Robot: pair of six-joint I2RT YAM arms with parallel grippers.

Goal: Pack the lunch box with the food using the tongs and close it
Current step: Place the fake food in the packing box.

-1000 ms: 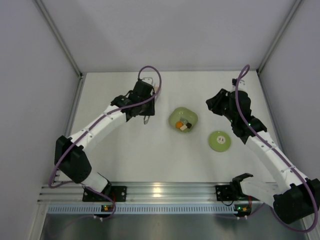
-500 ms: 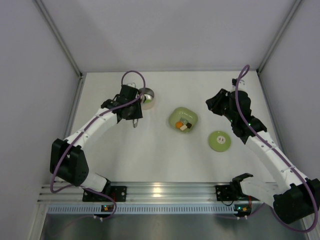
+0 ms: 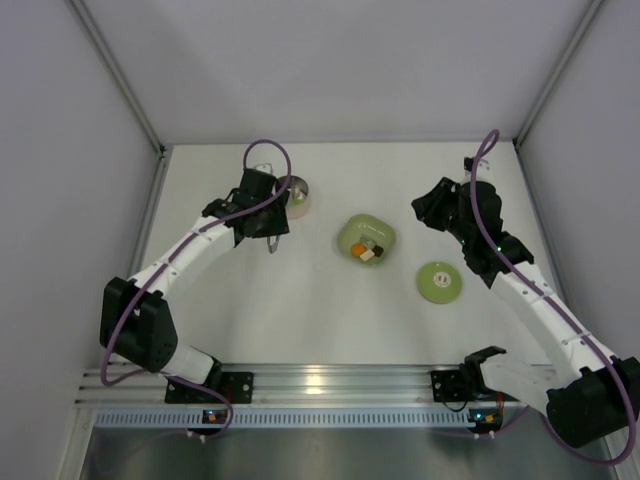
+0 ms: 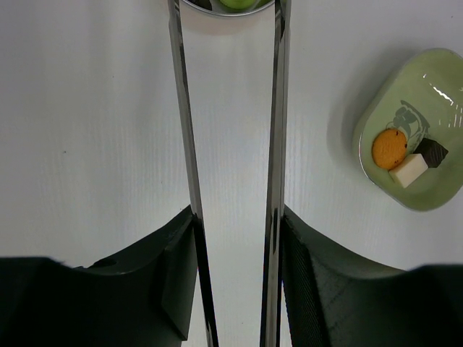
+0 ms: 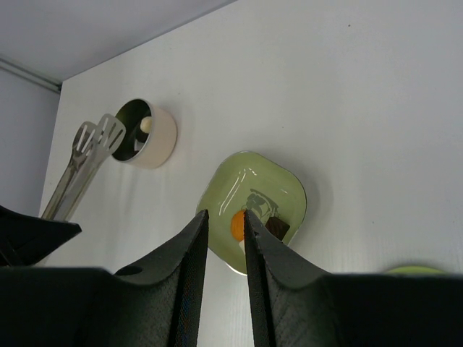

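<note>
My left gripper (image 4: 235,217) is part open around the silver tongs (image 4: 184,108), one finger pressed against each arm. The tongs' tips reach the cream lunch box (image 3: 296,195) at the back left, where a light green piece (image 4: 239,3) lies inside. In the right wrist view a cream bit (image 5: 147,124) also shows in the lunch box (image 5: 152,137), with the tongs (image 5: 83,163) beside it. Orange (image 4: 389,147), cream-white (image 4: 409,170) and black (image 4: 432,152) food sits in the green dish (image 3: 350,228). My right gripper (image 5: 224,213) hangs mostly shut and empty above that dish (image 5: 289,191).
The light-green lid (image 3: 439,281) lies flat to the right of the dish, near the right arm. Grey walls close in the table on the left, back and right. Both arm bases stand on the rail at the near edge.
The left arm has drawn back to the left, uncovering the lunch box, and the tongs' arms have spread wider. The right arm has not moved.
</note>
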